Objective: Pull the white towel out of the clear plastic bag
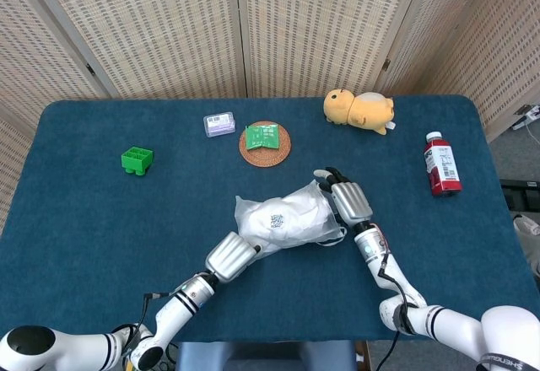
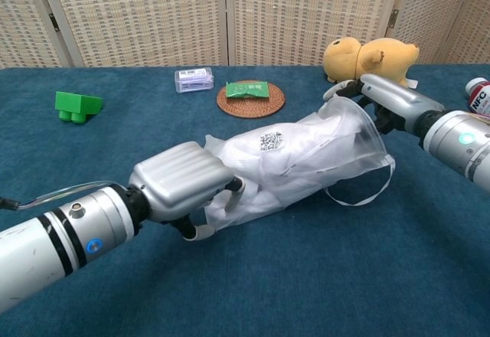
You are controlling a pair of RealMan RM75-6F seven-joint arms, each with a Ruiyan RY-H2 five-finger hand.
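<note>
The clear plastic bag [image 2: 306,161] is stretched from lower left to upper right, its closed end pinched by the left hand [image 2: 180,188] and its mouth rim by the right hand [image 2: 379,96]; the white towel [image 2: 264,157] lies nearer the left.

white towel [image 2: 287,161] bunched inside clear plastic bag [image 2: 348,134], lying mid-table.
</note>
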